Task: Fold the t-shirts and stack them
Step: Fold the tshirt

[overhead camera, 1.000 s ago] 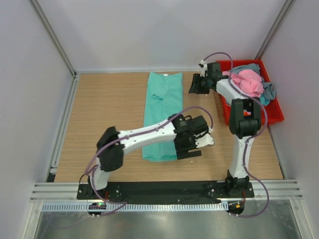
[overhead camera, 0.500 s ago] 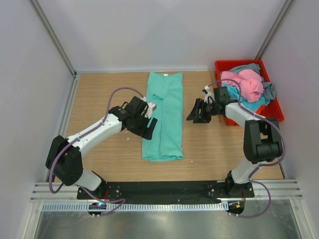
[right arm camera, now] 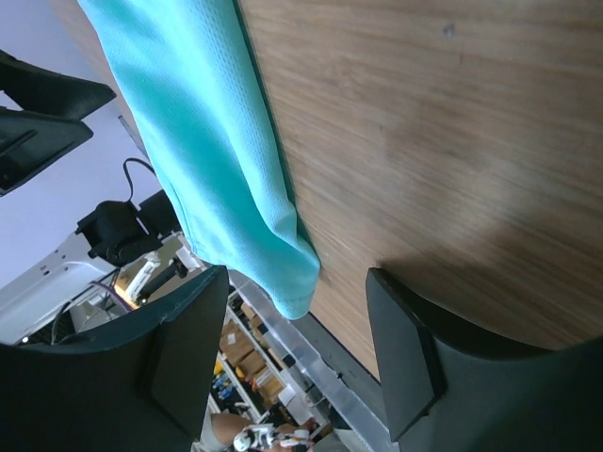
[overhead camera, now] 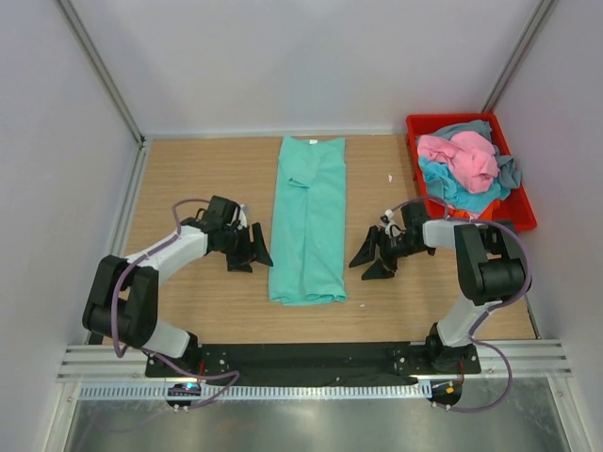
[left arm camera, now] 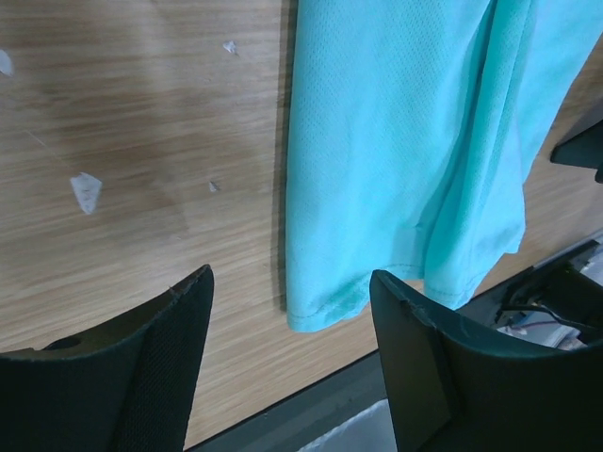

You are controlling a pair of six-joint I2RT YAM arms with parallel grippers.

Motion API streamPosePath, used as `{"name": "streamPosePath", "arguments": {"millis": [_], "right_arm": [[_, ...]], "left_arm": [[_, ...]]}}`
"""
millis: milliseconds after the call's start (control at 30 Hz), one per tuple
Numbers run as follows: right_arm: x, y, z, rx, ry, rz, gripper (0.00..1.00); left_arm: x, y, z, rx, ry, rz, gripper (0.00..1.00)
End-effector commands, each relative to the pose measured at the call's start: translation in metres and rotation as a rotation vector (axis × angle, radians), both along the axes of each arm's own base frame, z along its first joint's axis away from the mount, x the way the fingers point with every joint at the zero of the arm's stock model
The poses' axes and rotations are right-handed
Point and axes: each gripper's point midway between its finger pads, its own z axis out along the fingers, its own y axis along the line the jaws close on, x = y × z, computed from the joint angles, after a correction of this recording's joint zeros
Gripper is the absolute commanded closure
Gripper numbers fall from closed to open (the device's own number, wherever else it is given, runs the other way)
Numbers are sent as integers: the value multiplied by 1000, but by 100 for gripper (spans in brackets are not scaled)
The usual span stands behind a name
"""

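**Top external view: two spread tools either side of a long teal strip of cloth**

Shows a teal-green t-shirt already folded into a long narrow strip, lying flat on a wooden table at the centre of the frame and running from the far edge toward the near edge. Places the left tool low over the table just left of the strip and the right tool just right of it, both clear of the cloth. Confirms in the left wrist view spread fingers with nothing between them, looking across at the strip's near corner. Confirms the same in the right wrist view: fingers spread and empty, facing the opposite long edge. Shows more t-shirts, pink, turquoise-blue and grey-blue, heaped in a red bin at the upper right.

Judged by look: thin, soft, light cloth, limp enough to sag and drag rather than keep its shape. Likely to come unfolded if lifted by one layer only. Probably best taken at the two near corners of the strip, one tool per corner, pinching all layers together with one finger slid under the edge. Some risk of catching only the top layer or bunching the cloth against the table.
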Motion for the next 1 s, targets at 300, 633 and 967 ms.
{"name": "streamPosePath", "arguments": {"millis": [300,633,967], "right_arm": [[-44,14,-8,-43,167,114,36],[-50,46,-15,-11,213,196,40],[-53,52,-12,-1,196,212,42]], "left_arm": [[-19,-19,-27,-109,177,46,37],[-42,-26,-49,-81,259,6,42],[-62,-29,-55,-58,293,-28,56]]}}
